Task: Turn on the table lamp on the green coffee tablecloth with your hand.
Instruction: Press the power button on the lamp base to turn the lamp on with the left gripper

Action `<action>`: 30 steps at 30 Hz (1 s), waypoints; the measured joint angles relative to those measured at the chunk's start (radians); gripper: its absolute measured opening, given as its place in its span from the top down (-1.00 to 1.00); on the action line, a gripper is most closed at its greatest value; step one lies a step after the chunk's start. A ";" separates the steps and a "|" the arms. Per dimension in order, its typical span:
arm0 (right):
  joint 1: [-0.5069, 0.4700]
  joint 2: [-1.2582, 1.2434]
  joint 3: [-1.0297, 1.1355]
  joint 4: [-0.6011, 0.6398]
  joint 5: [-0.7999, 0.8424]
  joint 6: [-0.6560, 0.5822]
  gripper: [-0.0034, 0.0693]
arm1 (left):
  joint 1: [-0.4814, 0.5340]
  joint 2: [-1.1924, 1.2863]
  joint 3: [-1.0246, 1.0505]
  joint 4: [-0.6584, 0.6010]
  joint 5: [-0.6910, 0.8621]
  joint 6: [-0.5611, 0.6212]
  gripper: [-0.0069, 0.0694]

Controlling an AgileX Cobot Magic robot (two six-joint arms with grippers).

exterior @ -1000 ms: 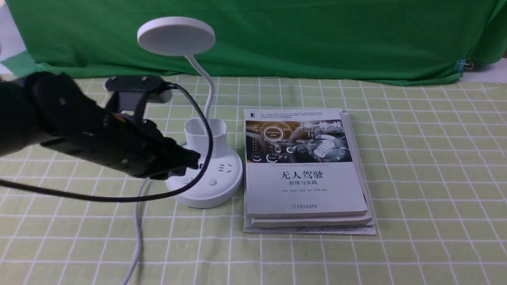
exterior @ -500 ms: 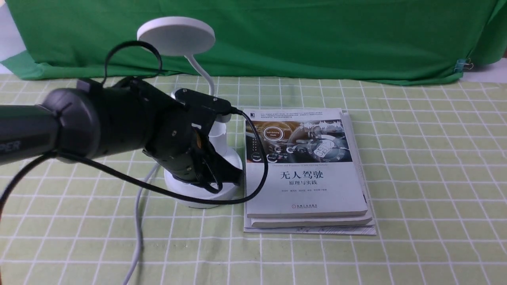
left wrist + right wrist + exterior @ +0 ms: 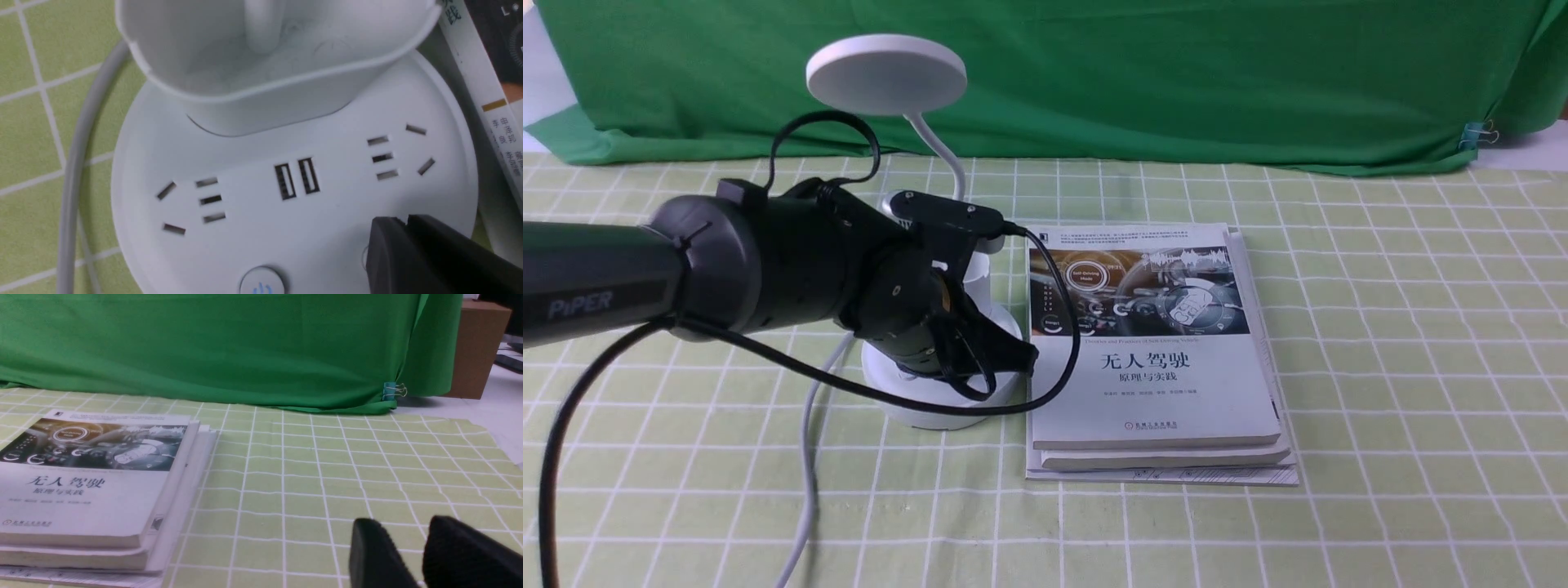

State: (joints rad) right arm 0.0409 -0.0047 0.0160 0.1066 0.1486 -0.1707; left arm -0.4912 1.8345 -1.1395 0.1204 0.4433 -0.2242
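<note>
1. the green coffee tablecloth (image 3: 1380, 367) covers the whole work surface. the table lamp (image 3: 886, 73) stands on its left half, just beside a stack of books (image 3: 1152, 351).
2. the left arm (image 3: 727, 269) reaches in from the left across the front of the lamp and hides much of the round base (image 3: 253, 212) in the front view.
3. step in hand, as i judge it: the press itself, or the instant before it. the disc head shows no glow i can make out, so i take the lamp as not yet on.
4. the left gripper (image 3: 403, 222) has its jaws pressed together on nothing, serving as one blunt tip. it sits low over the base's front rim, on the side nearest the books.
5. the right gripper (image 3: 404, 526) is well apart from the lamp, held well above bare cloth past the books. its jaws are a little parted and empty.
6. a faint round edge peeks out at the left tip, likely the covered button (image 3: 365, 258). i cannot tell whether the tip touches it. the blue-marked button (image 3: 261, 283) lies uncovered near the tip, toward the cord (image 3: 71, 183).
7. the next move calls for a short, straight push down, gentle enough that the base does not slide into the books. if nothing lights, try the blue-marked one.
</note>
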 joint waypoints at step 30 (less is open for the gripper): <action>0.000 0.000 0.000 0.000 0.000 0.000 0.23 | 0.000 0.000 0.000 -0.008 0.002 0.017 0.77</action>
State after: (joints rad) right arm 0.0409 -0.0047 0.0160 0.1066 0.1486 -0.1707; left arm -0.4912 1.8345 -1.1395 0.1127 0.4458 -0.2072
